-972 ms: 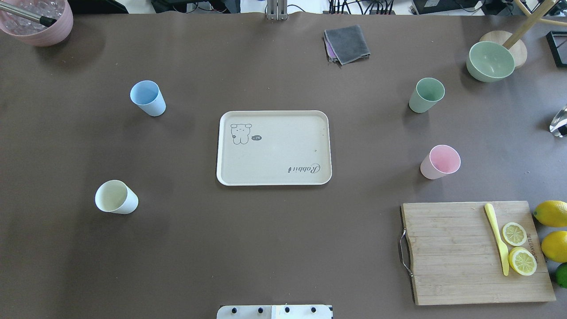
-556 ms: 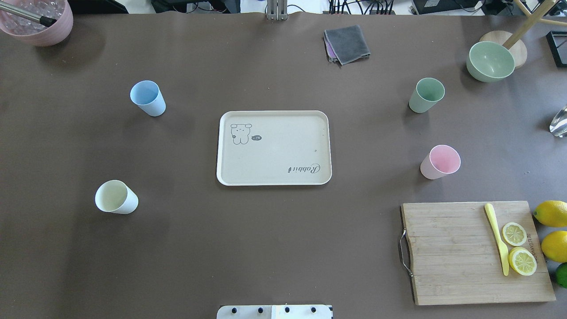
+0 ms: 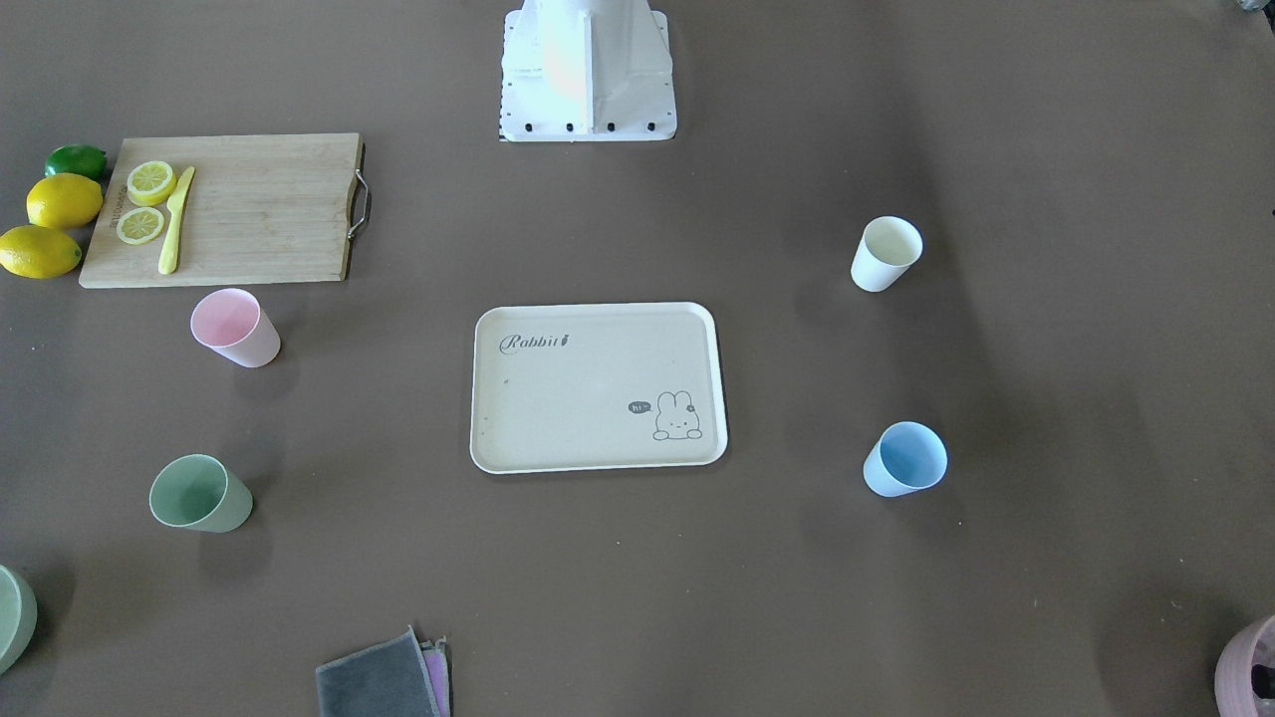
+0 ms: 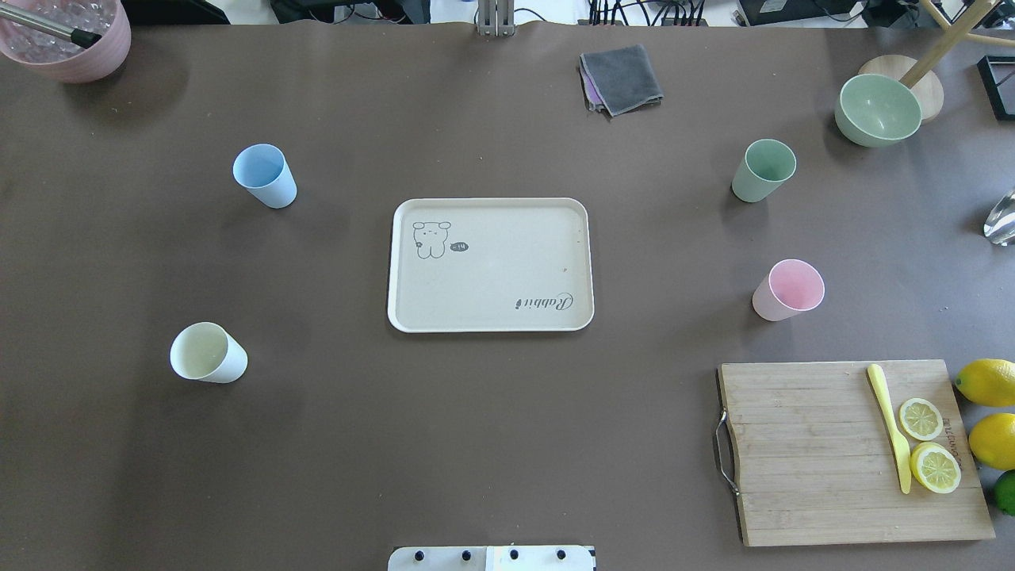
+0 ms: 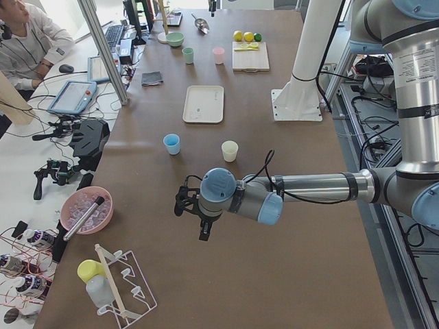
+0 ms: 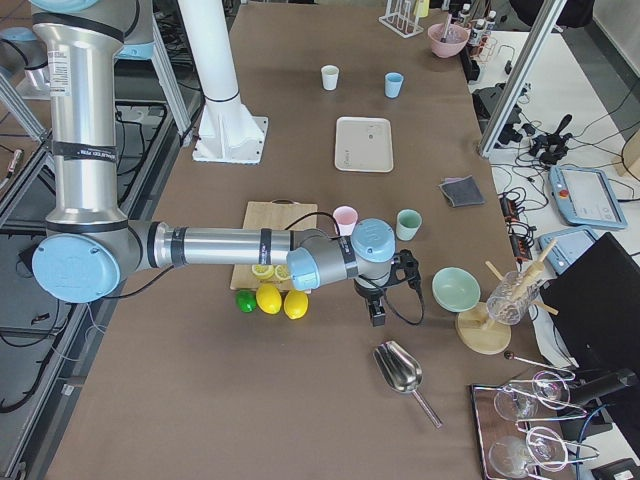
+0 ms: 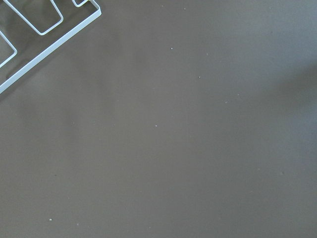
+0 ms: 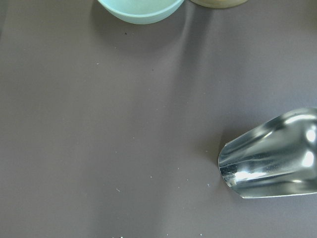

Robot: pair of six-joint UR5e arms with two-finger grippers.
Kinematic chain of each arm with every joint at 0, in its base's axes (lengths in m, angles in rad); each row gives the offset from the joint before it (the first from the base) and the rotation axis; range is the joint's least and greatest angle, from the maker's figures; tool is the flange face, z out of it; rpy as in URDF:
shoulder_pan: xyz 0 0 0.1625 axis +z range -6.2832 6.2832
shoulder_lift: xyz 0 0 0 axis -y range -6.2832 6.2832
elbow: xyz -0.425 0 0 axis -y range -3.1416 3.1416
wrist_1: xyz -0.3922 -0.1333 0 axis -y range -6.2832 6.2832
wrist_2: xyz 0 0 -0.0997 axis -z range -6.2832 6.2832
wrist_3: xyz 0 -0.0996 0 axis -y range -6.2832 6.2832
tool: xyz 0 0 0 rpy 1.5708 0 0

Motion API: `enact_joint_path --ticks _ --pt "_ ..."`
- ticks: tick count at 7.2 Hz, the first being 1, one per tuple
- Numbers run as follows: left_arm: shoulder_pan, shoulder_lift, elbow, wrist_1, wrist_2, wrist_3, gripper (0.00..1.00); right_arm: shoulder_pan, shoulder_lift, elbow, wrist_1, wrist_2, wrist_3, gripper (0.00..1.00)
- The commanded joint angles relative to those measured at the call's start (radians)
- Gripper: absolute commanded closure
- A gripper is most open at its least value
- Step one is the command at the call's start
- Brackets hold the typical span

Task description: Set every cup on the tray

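The cream tray (image 4: 490,264) with "Rabbit" lettering lies at the table's middle with nothing on it; it also shows in the front-facing view (image 3: 598,386). Several cups stand upright on the table around it. A blue cup (image 4: 264,175) and a white cup (image 4: 208,353) are to its left. A green cup (image 4: 763,170) and a pink cup (image 4: 787,289) are to its right. My left gripper (image 5: 204,232) hangs over bare table far from the cups. My right gripper (image 6: 378,315) hangs beyond the green cup. I cannot tell whether either is open or shut.
A wooden cutting board (image 4: 852,452) with a yellow knife and lemon slices lies front right, with lemons beside it. A green bowl (image 4: 877,109), a grey cloth (image 4: 621,78) and a pink bowl (image 4: 67,36) sit at the back. A metal scoop (image 8: 272,156) lies under the right wrist and a wire rack (image 7: 29,34) under the left.
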Motion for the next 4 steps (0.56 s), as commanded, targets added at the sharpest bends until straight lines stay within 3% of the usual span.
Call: enact_joint_path --ticks 1,4 --pt "0.089 0.006 -0.055 -0.126 -0.039 -0.215 0.02 -0.031 0.006 0.017 0.117 0.084 0.006 0.0" --pt "0.318 -0.029 -0.213 -0.132 0.062 -0.537 0.02 -0.297 0.082 0.129 0.128 0.059 0.45 0.0"
